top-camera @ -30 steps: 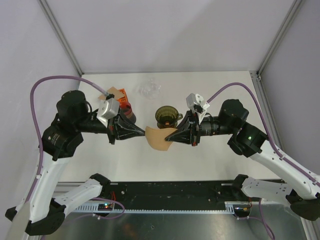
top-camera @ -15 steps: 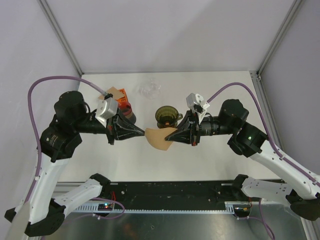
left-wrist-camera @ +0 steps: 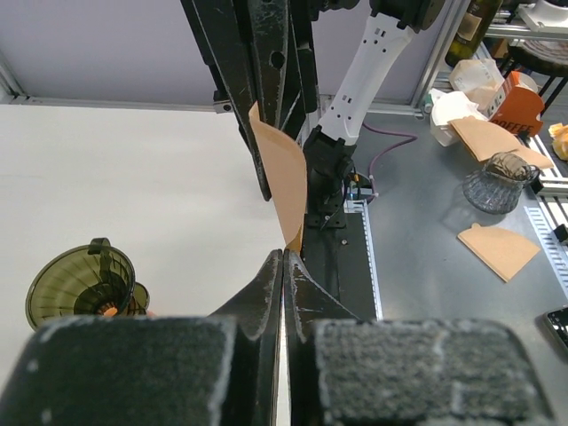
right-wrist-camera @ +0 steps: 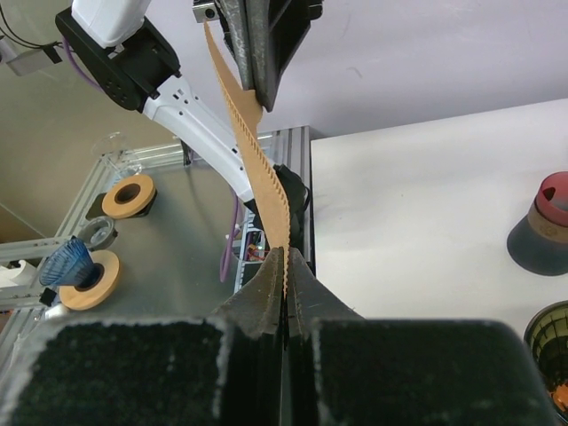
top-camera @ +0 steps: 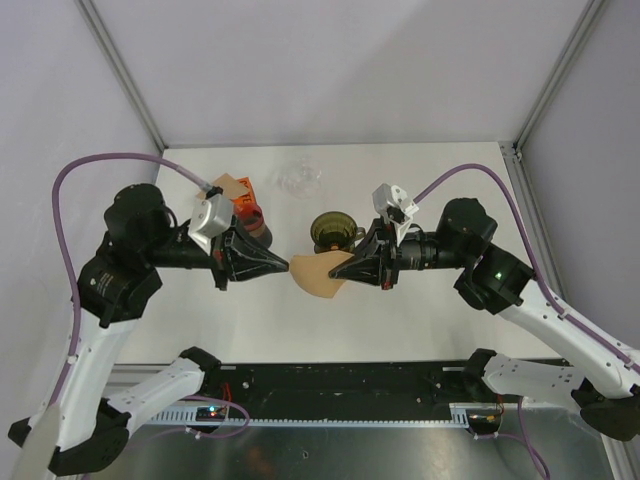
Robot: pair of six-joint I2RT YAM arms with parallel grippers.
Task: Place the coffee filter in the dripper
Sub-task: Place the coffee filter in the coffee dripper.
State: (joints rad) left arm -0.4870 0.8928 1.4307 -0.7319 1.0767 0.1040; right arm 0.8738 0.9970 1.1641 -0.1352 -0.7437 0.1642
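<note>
Left gripper nearly still | coffee filter point(top-camera: 318, 278) over table point(top-camera: 430, 320) | grey walls point(top-camera: 330, 70)

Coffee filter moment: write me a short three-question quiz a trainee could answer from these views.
1. True or false: the coffee filter already sits in the dripper.
2. Of the left gripper and right gripper, which pinch the coffee filter? A) left only B) right only C) both
3. Fill in: the dripper stands on the ____.
Key: 1 false, it is held in the air between the arms; 2 C; 3 table.
</note>
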